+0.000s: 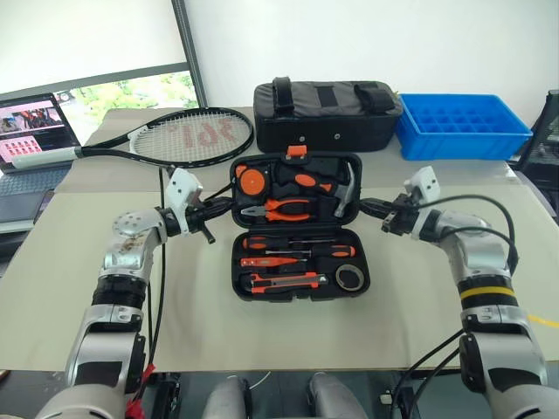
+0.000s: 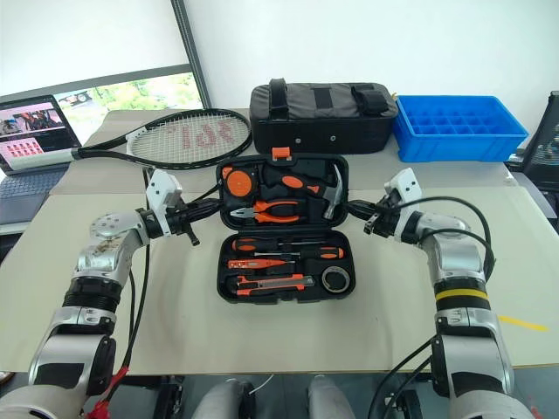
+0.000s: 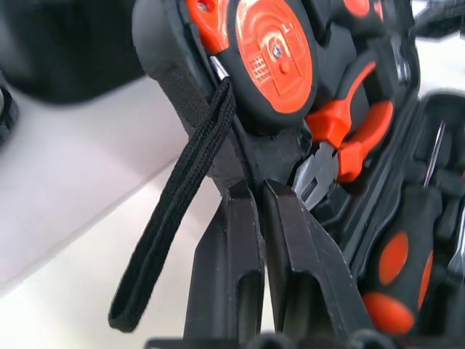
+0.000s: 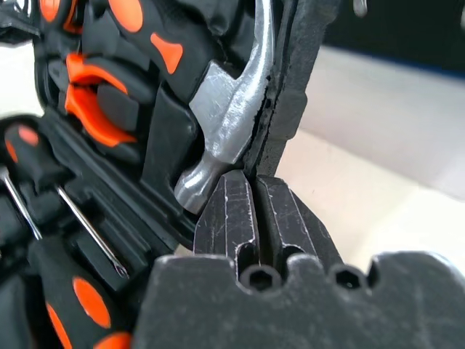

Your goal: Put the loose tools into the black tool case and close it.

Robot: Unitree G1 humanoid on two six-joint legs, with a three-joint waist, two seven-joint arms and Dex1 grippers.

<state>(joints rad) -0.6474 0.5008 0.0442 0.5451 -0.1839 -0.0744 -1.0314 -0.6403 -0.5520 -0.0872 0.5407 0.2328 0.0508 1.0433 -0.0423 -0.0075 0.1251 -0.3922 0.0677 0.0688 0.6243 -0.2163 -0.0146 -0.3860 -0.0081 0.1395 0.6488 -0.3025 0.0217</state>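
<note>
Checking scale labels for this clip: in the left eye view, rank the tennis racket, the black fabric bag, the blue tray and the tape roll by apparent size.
1. tennis racket, longest.
2. black fabric bag; blue tray: too alike to rank.
3. tape roll, smallest.

You have the tool case lying open at the middle of the table, its lid half farther from you, its base half nearer. In the lid sit a tape measure, pliers and a hammer; in the base, screwdrivers, a utility knife and a tape roll. Behind the case stands a fabric bag, with a compartment tray to its right and a tennis racket to its left. A laptop sits at far left. Your left gripper meets the lid's left edge, your right gripper its right edge
</note>
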